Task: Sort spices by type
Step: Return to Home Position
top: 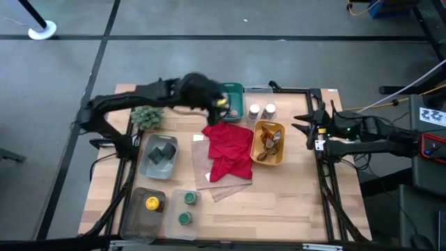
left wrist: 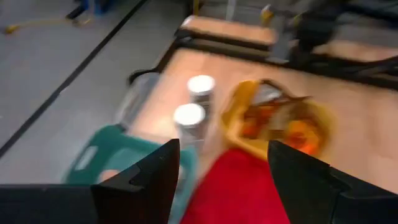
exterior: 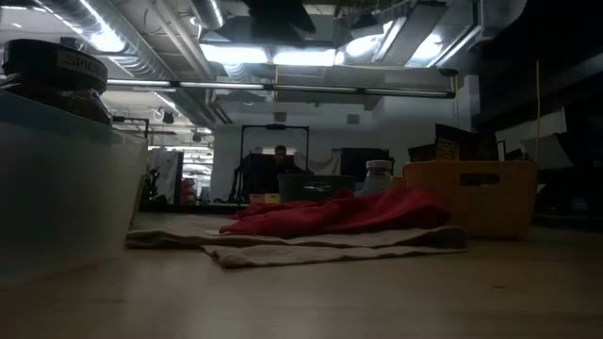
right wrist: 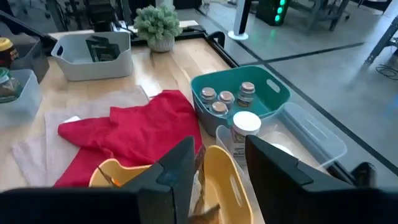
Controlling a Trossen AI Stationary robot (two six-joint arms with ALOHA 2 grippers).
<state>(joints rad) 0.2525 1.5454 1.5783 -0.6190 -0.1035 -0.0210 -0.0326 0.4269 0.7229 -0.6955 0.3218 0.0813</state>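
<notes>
High view: the left claw point(top: 224, 106) hovers by the teal plastic bin point(top: 237, 88) at the far edge of the crumpled red cloth point(top: 228, 150), fingers point(left wrist: 155, 180) spread, gripping nothing. The right claw point(top: 303, 127) waits well right of the cloth, released too. Tan-lidded jars point(right wrist: 224, 98) sit in the teal bin; white-lidded jars point(top: 261, 109) in the clear bin point(right wrist: 311, 137) beside it; brown foil packets point(top: 268, 141) fill the yellow bin point(top: 281, 152) just right of the cloth.

Floor point(top: 279, 21): grey, crossed by dark lines point(top: 209, 38).
Ceiling point(exterior: 311, 80): exposed ducts point(exterior: 141, 66), bright light panels point(exterior: 273, 56).
Far end: person point(exterior: 281, 158) within a dark frame point(exterior: 273, 127).
Table point(top: 293, 202): pale wood.
</notes>
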